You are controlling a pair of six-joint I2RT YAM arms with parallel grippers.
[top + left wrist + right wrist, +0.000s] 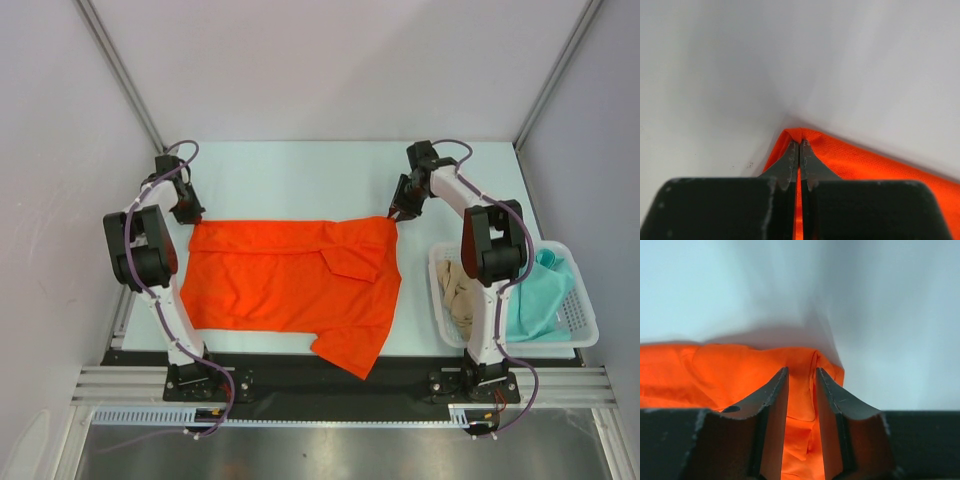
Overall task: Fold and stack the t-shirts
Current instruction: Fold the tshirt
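The large orange-red t-shirt (290,275) lies spread across the table, with its near right part hanging over the front edge. My left gripper (192,215) is at its far left corner. In the left wrist view it (799,142) is shut on that corner of orange cloth (865,162). My right gripper (393,213) is at the far right corner. In the right wrist view it (801,370) stands open, with bunched orange cloth (715,370) between and behind the jaws. The teal-green t-shirt (540,295) and the beige-tan t-shirt (460,290) lie crumpled in the basket.
A white plastic mesh basket (585,320) stands at the right edge of the table, beside the right arm. Pale walls close the table in on the left, right and back. A black rail with the arm bases runs along the front edge.
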